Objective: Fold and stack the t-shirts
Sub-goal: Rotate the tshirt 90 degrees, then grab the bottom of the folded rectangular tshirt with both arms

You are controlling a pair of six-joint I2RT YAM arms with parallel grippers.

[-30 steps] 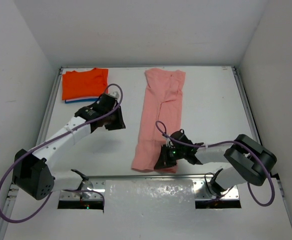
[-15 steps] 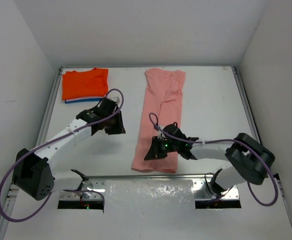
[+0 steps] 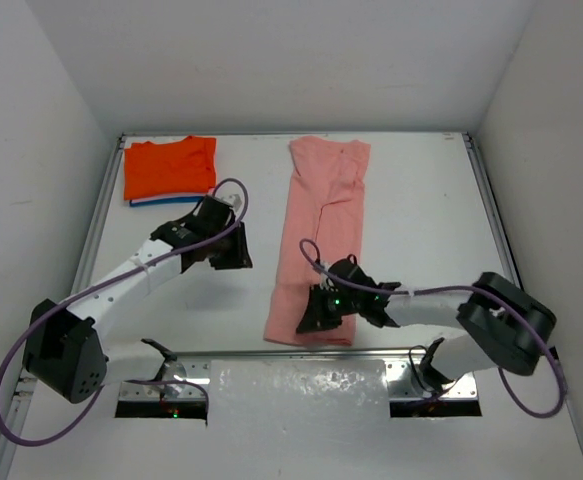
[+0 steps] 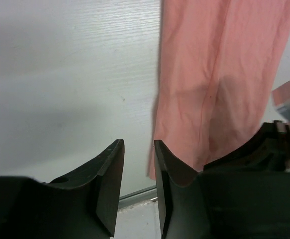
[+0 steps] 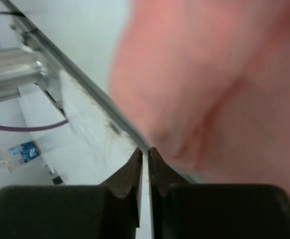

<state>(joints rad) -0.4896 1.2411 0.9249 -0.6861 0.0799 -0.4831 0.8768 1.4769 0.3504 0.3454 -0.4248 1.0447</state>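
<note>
1. Since the earliest frame, the right pincer (image 3: 311, 320) was shifted left across the lower end of the pale salmon-pink t-shirt (image 3: 323, 215) and then brought partway back toward the near edge. The left pincer (image 3: 235, 258) was displaced only slightly toward the near edge.
2. The right pincer was found clenched. In the right wrist view its fingertips (image 5: 135, 162) were nearly touching, and no cloth was seen between them.
3. The right pincer was positioned low over the near end of the pale salmon-pink t-shirt, close to the near edge of the counter (image 3: 421, 200).
4. The left pincer was found released. In the left wrist view a clear gap was seen between its jaws, and nothing was held.
5. The left pincer was located above bare counter, just left of the pale salmon-pink t-shirt's left edge.
6. The pale salmon-pink t-shirt was laid flat as a long narrow strip in the middle of the counter, running from the far edge to the near edge.
7. The orange t-shirt (image 3: 168, 167) was located folded in the far left corner of the counter. It was stacked on the blue t-shirt (image 3: 156, 202), of which only a thin edge was visible along the near side.
8. The stack was well apart from the pale salmon-pink t-shirt.
</note>
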